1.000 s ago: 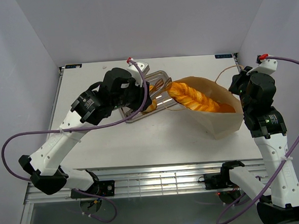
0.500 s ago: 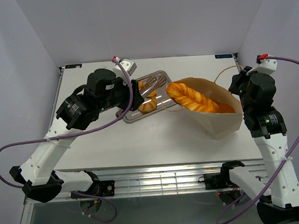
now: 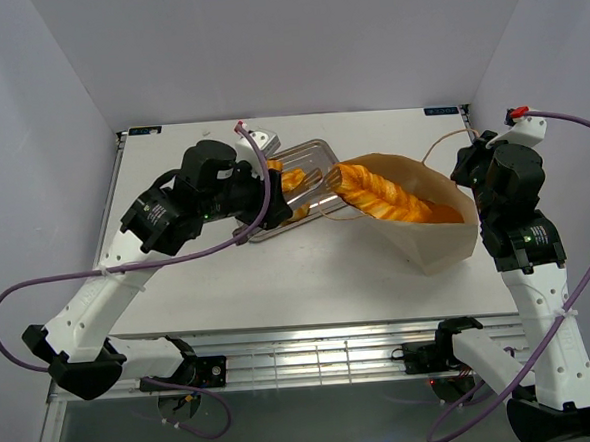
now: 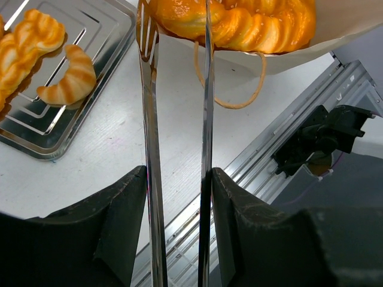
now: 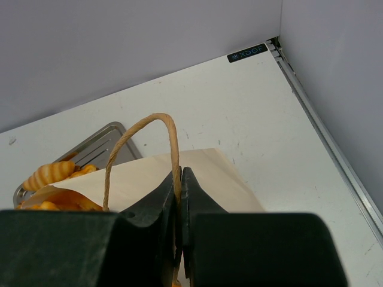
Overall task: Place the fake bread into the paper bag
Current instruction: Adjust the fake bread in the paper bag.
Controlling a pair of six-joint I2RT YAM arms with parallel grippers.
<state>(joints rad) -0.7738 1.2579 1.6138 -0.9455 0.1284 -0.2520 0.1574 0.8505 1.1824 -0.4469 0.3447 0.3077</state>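
Note:
The paper bag is upright, mouth open upward. A long braided piece of fake bread fills its mouth, seen close in the left wrist view as a glossy loaf. More fake bread, a small crescent roll and a twisted loaf, lies on the tray. My left gripper holds the metal tongs. The tongs' blades stand apart and reach to the near end of the bread in the bag. My right gripper is shut on the bag's string handle.
The silver tray sits at the back centre, just left of the bag. The bag's other handle loop hangs from its rim. The table's near rail and the walls bound the space.
My left arm drew back to the left with the tongs, then came back toward the bag's mouth. The braided bread and bag barely shifted. The right arm stayed still.

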